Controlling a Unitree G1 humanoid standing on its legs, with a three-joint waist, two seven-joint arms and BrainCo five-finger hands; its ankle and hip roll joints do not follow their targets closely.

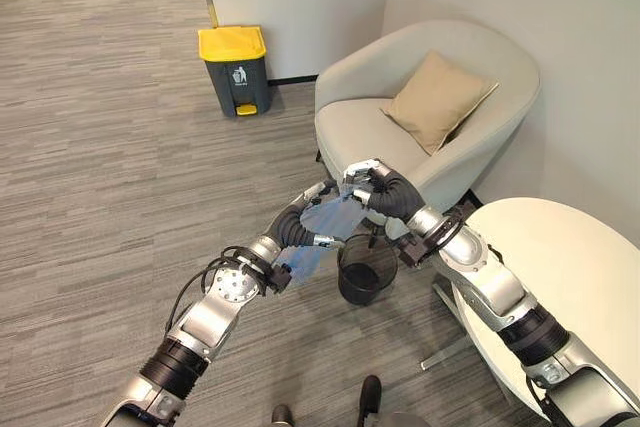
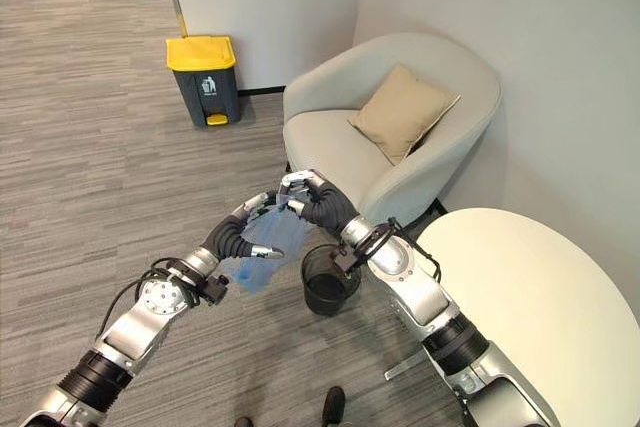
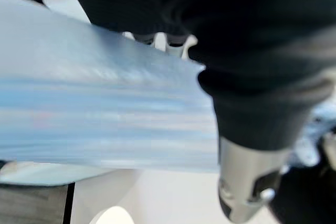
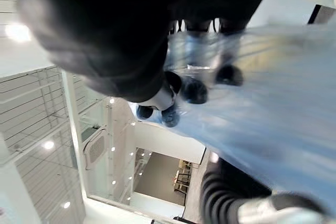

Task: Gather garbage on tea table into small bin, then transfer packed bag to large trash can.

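Note:
A pale blue translucent garbage bag [image 1: 325, 219] hangs between my two hands, just above and to the left of the small black mesh bin [image 1: 364, 271] on the floor. My left hand [image 1: 303, 229] is open at the bag's lower side, its fingers not gripping the plastic. At the upper end, by the armchair's front edge, my right hand [image 1: 374, 187] pinches the bag. Dark fingertips [image 4: 194, 90] are curled into the blue film [image 4: 273, 103] in the right wrist view. The bag [image 3: 105, 103] spreads across the left wrist view. A large grey trash can with a yellow lid [image 1: 235, 69] stands by the far wall.
A beige armchair [image 1: 360, 132] with a tan cushion [image 1: 436, 99] stands right behind the hands. The round cream tea table [image 1: 575, 277] is at the right, its top bare. Open grey carpet [image 1: 110, 177] runs left toward the large can.

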